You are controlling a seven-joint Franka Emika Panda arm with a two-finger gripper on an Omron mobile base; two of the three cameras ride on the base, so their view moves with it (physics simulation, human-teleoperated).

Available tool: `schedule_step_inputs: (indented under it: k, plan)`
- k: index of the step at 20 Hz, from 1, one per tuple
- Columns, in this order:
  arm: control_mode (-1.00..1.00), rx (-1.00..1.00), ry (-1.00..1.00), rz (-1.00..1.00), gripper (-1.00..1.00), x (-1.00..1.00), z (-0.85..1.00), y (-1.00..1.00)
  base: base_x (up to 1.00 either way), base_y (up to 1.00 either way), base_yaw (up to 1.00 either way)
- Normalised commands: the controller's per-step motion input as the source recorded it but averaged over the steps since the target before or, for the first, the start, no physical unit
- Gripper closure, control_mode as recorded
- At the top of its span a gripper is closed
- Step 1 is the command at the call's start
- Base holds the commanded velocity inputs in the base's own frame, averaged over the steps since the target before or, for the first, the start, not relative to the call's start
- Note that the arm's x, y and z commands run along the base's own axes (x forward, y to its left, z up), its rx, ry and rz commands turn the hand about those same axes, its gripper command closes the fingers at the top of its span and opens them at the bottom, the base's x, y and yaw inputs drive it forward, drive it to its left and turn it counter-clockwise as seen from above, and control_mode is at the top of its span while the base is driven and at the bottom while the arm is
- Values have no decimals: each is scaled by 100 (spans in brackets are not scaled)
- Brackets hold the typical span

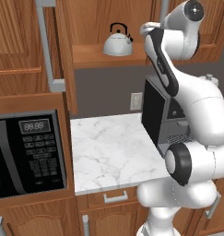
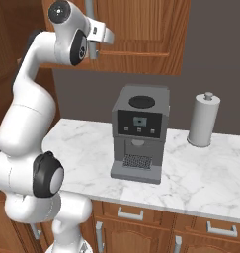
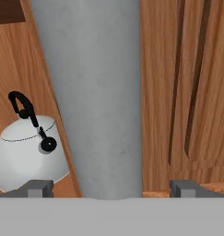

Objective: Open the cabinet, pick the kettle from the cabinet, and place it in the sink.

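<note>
One kettle (image 1: 117,42) is seen: squat silver-white dome, thin black arched handle, black lid knob, short spout on its right side in the left base view. It is stood upright on the bottom shelf of the cabinet (image 1: 109,55), near the shelf's front edge, with bare shelf left on both sides of it. The cabinet's left door (image 1: 21,46) is swung open, its long grey bar handle (image 1: 46,44) turned outward; the right door (image 2: 141,34) is shown shut in the right base view.

The gripper (image 3: 112,186) is spread wide and nothing is held. In the hand view the right door's grey bar handle (image 3: 97,97) is framed between the two fingertips (image 3: 38,188), close up; contact cannot be told. The kettle is seen just to the left of that bar, behind the door edge.

Below, one white marble counter (image 1: 113,152) is laid out, largely bare on its left part. One black coffee machine (image 2: 140,133) and one paper towel roll (image 2: 204,119) are stood on it, well apart. One microwave (image 1: 28,154) is set at left. Three short drawer pulls are counted under the counter edge.
</note>
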Motion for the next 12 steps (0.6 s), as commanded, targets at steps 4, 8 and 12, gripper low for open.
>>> schedule_step_inputs:
  k: [4,8,12]
  plan:
    - [-100,6,5,0,-100,36,0,1,0,0,0]
    - [-100,5,2,0,100,31,0,2,0,0,0]
    - [-100,4,0,0,100,14,-2,0,0,0,0]
